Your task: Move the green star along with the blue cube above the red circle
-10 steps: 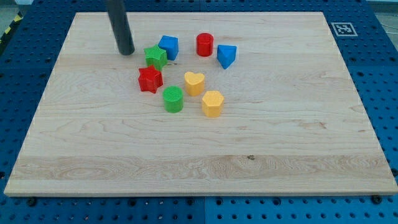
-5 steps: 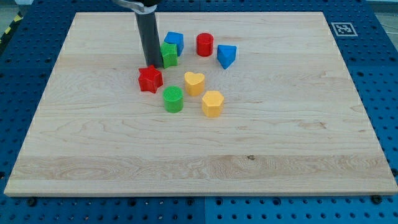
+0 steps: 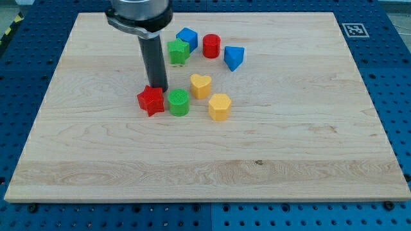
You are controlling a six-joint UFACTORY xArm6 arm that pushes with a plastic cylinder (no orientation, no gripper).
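Note:
The green star (image 3: 178, 51) sits near the view's top, touching the blue cube (image 3: 187, 37) just above and right of it. The red circle, a short cylinder (image 3: 211, 45), stands just right of both. My tip (image 3: 158, 88) is lower down, well below and left of the green star. It rests against the top right of the red star (image 3: 151, 100).
A green cylinder (image 3: 178, 102) stands right beside the red star. A yellow heart (image 3: 200, 85) and a yellow hexagon-like block (image 3: 219, 106) lie to its right. A blue triangular block (image 3: 234, 58) sits right of the red circle. The wooden board (image 3: 308, 147) lies on a blue pegboard.
My tip came in from the upper left, pushed the green star and blue cube up and right, then moved down and nudged the red star down and left.

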